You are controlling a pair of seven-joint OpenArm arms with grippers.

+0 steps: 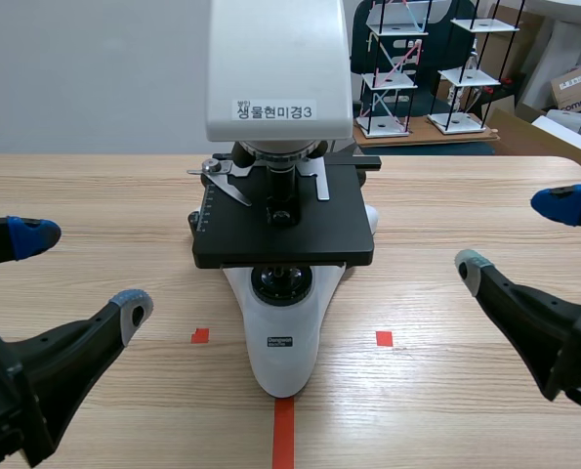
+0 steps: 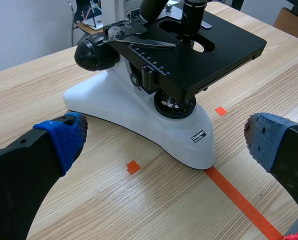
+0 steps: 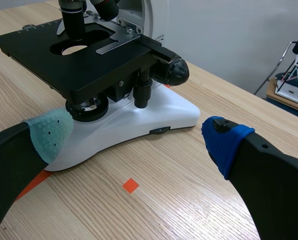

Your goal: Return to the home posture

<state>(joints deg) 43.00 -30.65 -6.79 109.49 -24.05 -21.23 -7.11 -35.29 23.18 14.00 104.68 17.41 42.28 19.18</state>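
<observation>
Two grippers are seen low over the table, one on each side of the microscope, and neither is touching it. The L gripper is released: its fingers are spread wide w/ nothing btwn them, one pad showing blue and the other grey in the scene view. The R gripper is likewise spread wide and empty, w/ one blue pad and one grey-green. The microscope, white w/ a black platform, is stood upright at mid-table. The narrow front end of its base meets the far end of the tape line. A small tape square is seen on either side of the base, L square and R square, both apart from it. In the L wrist view the microscope is found ahead of the L gripper, w/ a black knob on its near side. In the R wrist view it is ahead of the R gripper and toward the grey-green pad's side. A label w/ Korean text and a 3 is fixed to the microscope's head. Small shelf models and a cardboard box are seen beyond the table.
</observation>
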